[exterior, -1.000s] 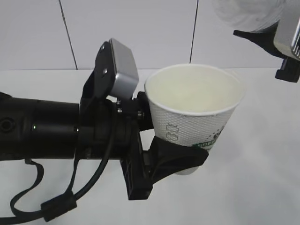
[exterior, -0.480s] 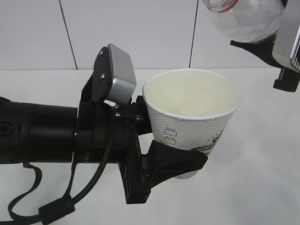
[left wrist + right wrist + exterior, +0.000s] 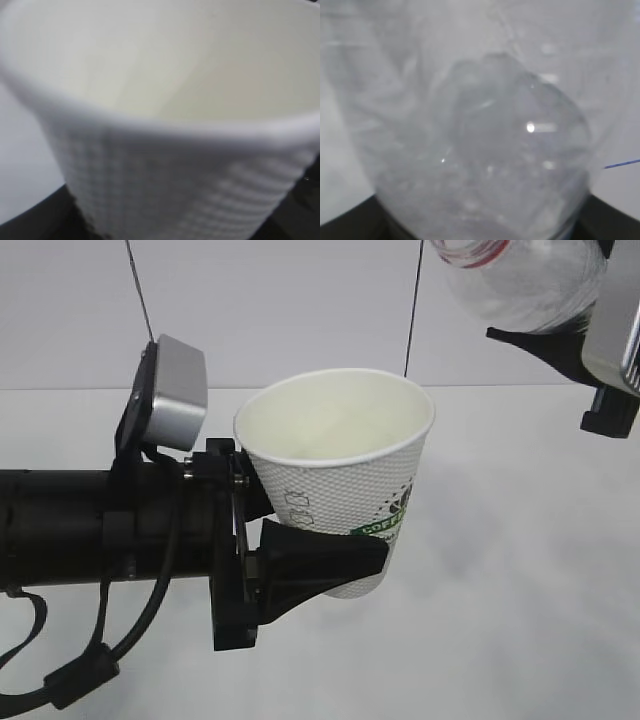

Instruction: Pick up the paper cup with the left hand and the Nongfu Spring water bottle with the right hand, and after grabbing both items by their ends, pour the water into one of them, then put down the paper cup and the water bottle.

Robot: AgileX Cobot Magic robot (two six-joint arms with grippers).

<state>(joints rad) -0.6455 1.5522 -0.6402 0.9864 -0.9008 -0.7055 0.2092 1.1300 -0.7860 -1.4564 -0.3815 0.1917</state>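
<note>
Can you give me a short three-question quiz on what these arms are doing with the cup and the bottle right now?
1. True or false: the paper cup stands on the table.
2. Which arm holds the water bottle: left or right?
3. Where is the bottle relative to the cup: A) above and to the right, B) below it, C) inside it?

Key
1. False: the left hand holds it up off the table, mouth upward.
2. Right: the right hand grips it at the top right of the exterior view.
3. A.
</note>
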